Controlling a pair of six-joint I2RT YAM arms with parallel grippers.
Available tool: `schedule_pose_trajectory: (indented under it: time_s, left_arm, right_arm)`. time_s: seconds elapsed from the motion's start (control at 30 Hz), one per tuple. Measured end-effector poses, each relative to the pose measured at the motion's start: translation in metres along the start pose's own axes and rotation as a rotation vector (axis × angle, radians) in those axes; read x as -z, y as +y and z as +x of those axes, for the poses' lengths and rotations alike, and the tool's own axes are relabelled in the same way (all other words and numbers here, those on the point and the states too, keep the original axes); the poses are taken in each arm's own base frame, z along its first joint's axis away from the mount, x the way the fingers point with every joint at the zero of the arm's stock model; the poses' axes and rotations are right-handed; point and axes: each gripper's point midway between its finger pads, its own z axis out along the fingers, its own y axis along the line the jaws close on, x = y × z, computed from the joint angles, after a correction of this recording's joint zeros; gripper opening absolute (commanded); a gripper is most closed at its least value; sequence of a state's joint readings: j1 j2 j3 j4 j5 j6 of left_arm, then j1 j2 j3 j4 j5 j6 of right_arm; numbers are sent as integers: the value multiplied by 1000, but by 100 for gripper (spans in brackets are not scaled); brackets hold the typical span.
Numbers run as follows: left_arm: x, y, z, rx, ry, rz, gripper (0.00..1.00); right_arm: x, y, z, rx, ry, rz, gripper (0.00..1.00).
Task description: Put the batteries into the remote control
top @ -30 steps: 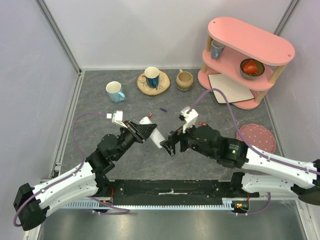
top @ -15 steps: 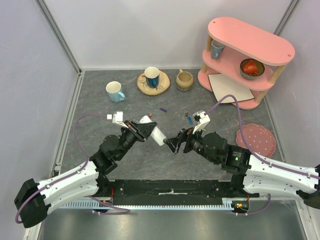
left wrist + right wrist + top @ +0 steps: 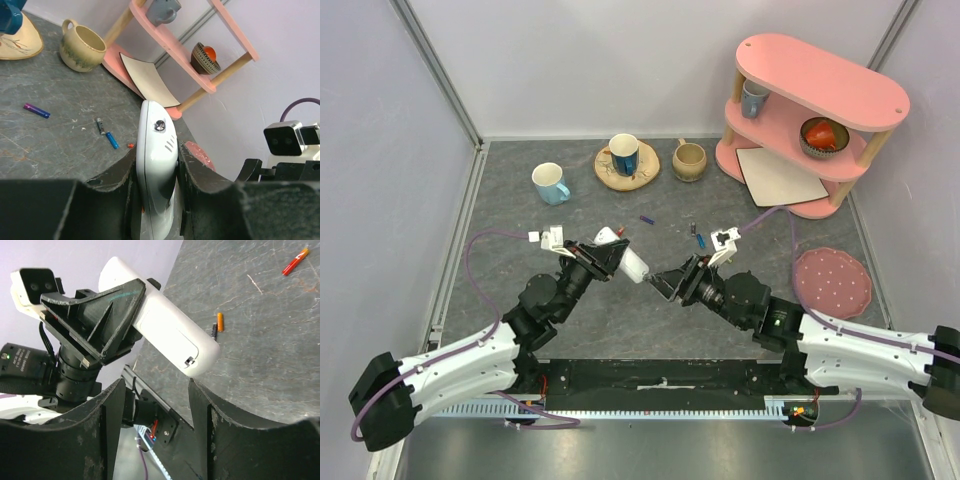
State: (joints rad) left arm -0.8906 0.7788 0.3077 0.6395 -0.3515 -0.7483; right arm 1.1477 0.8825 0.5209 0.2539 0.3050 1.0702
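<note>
Remote (image 3: 165,330): white, slim, rounded tip; back lid maybe shut. Left gripper (image 3: 157,155) clamped on remote. Right gripper (image 3: 157,387) fingers apart by remote tip. Bowl (image 3: 200,59) on shelf (image 3: 820,80) holds red thing.

Cannot see the near end of the remote control (image 3: 156,142): buried between the fingers (image 3: 117,177) of the left gripper (image 3: 156,160), cut by the bottom edge. Cannot make out the red battery (image 3: 130,145), mostly behind one finger.
</note>
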Motion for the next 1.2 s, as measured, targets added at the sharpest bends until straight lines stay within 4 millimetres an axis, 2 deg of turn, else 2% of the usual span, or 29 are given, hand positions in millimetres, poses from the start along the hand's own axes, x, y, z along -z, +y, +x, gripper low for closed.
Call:
schedule_pose_trajectory:
  time_s: [0.33, 0.7, 1.2]
  left_arm:
    - [3, 5, -5, -64, -34, -23, 2]
    - [4, 5, -6, -71, -37, -27, 2]
    - [4, 6, -11, -67, -58, -37, 2]
  right_arm:
    - [-21, -4, 3, -140, 2, -34, 56]
    - [-29, -2, 2, -188, 6, -64, 50]
    - [-36, -14, 11, -192, 36, -30, 46]
